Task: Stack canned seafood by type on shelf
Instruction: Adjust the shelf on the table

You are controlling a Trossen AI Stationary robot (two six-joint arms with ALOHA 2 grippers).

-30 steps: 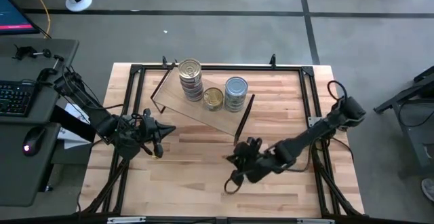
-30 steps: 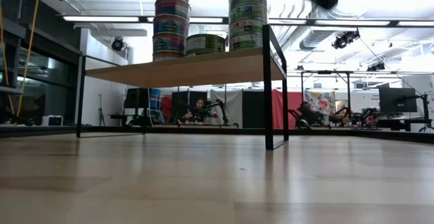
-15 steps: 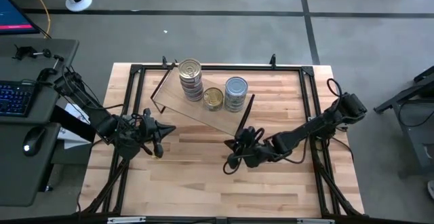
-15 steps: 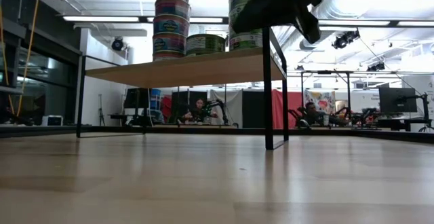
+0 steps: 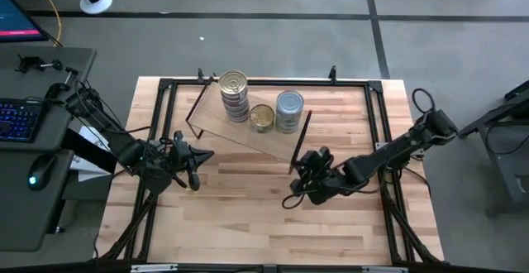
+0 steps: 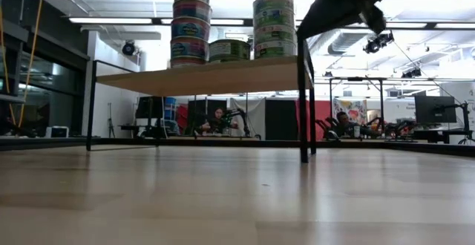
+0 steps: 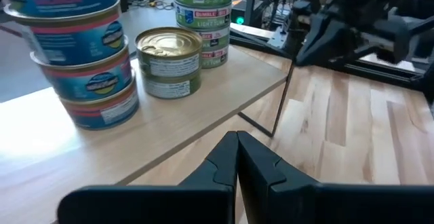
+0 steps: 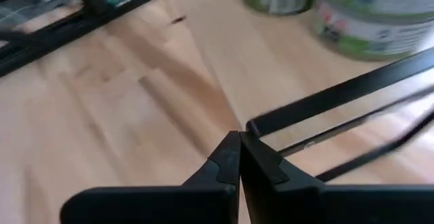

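Tuna tins (image 5: 234, 96) we see in three stacks on the shelf (image 5: 216, 123), right gripper (image 5: 307, 179) closed and empty near its right legs, left gripper (image 5: 192, 167) closed, empty, left over the surface (image 5: 240, 215)

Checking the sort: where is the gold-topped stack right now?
In the high view, the gold-topped stack sits mid-shelf, between the tall stack and the silver-topped stack.

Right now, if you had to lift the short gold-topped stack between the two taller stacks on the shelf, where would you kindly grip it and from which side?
I would take the gold-topped stack by its round side wall, coming from above. Its flat lid offers no hold, and the taller stacks and flank it closely, so the gripper fingers probably fit best along the shelf's front and back.
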